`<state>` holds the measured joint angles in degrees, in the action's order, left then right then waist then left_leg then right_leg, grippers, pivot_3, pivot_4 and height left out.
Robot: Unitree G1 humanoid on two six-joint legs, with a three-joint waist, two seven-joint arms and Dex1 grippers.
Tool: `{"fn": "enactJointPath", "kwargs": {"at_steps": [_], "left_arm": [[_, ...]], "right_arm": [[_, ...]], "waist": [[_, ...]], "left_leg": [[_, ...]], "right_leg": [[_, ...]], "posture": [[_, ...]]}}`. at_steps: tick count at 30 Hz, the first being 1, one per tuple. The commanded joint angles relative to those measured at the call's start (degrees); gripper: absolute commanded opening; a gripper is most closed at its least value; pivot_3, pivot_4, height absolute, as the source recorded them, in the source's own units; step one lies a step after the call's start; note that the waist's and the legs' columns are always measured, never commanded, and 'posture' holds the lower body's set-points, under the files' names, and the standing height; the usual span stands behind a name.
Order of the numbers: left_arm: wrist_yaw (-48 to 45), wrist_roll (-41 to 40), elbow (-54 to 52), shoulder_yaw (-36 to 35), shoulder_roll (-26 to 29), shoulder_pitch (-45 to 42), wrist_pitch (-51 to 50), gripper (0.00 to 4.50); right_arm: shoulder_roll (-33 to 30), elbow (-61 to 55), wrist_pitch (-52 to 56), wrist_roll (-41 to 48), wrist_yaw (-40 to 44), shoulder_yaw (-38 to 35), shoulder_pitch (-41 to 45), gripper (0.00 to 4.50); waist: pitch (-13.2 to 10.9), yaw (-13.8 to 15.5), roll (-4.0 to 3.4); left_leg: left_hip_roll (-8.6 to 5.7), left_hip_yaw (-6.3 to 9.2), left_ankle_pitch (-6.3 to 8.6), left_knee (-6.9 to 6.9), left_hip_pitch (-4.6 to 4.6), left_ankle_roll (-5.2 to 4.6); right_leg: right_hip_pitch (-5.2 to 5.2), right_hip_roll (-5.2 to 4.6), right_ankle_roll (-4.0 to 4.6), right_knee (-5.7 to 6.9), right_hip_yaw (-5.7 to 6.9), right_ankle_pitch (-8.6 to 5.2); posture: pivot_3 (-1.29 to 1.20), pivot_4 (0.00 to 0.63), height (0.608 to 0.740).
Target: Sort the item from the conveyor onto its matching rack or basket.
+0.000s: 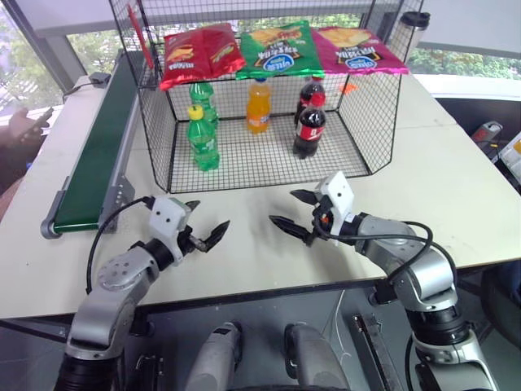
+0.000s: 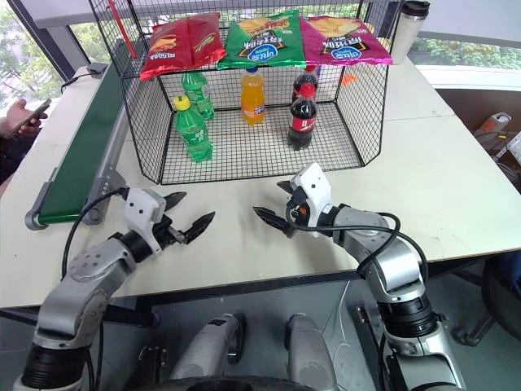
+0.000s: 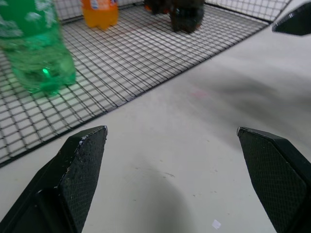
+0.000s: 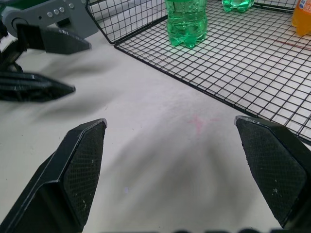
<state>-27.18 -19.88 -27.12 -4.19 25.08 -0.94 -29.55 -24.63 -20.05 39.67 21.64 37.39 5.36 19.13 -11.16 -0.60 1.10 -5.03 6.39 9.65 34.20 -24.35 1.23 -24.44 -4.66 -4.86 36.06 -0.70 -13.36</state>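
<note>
Left pincer [image 1: 207, 218] and right pincer [image 1: 283, 207] both spread wide over the white tabletop [image 1: 456, 195], gripping nothing.
Small clear plastic orange-drink bottle [image 1: 258, 106] upright inside the big black wire-mesh rack [image 1: 155, 138], well apart from the long dark green conveyor belt [image 1: 98, 163]. Probably light, slick and a bit squashy, so best pinched gently mid-body, at the label.

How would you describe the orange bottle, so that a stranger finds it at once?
Look at the black wire rack on the white table. Under the green chip bag on its top, the orange bottle stands on the mesh floor, between the green bottles and the cola bottles. It alone holds orange drink.
</note>
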Motion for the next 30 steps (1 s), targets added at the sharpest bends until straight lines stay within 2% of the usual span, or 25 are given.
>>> {"fn": "enactJointPath", "kwargs": {"at_steps": [1,9,17,22,30], "left_arm": [[2.1,-1.9,-2.4,-7.4,1.8,-2.0,-1.1,4.50],[2.2,-8.2,-0.5,-20.2,7.5,-5.4,-6.1,4.50],[-1.1,-15.5,3.1,-31.9,11.7,-0.8,-9.9,4.50],[-1.6,-17.6,5.1,-35.1,12.0,1.5,-10.0,4.50],[-1.9,-16.5,7.6,-37.1,11.8,5.6,-6.7,4.50]], "right_arm": [[-0.4,-3.1,-0.4,1.5,0.9,-0.2,2.9,4.37],[-0.5,-3.2,-0.1,3.6,3.3,0.1,7.5,4.37],[-1.4,-2.8,-0.9,4.5,6.5,0.6,10.0,4.37],[-1.7,-2.6,-1.0,4.6,7.6,0.9,10.3,4.37],[-1.6,-1.7,-1.7,3.9,8.4,1.6,9.8,4.37]], "waist": [[0.0,-0.1,0.00],[0.0,-0.1,0.01],[0.0,-0.1,0.01],[0.0,0.0,0.01],[0.0,-0.1,0.01]], "left_leg": [[0.00,0.00,0.00,0.00,0.00,0.00],[0.00,0.01,0.00,0.00,-0.03,-0.02],[0.01,0.01,0.01,-0.02,-0.04,0.00],[0.02,0.02,0.02,-0.03,-0.04,0.01],[0.02,0.02,0.03,-0.06,-0.05,0.02]], "right_leg": [[-0.02,0.01,-0.01,0.00,0.00,-0.01],[-0.02,0.01,-0.03,-0.02,0.09,0.00],[-0.05,0.00,-0.01,-0.02,0.08,-0.01],[-0.06,-0.01,0.00,-0.03,0.03,-0.01],[-0.07,-0.05,0.02,-0.08,0.00,-0.01]], "posture": [[0.00,0.150,0.739],[0.00,0.150,0.739],[0.00,0.150,0.739],[0.00,0.150,0.739],[0.00,0.150,0.739]]}}
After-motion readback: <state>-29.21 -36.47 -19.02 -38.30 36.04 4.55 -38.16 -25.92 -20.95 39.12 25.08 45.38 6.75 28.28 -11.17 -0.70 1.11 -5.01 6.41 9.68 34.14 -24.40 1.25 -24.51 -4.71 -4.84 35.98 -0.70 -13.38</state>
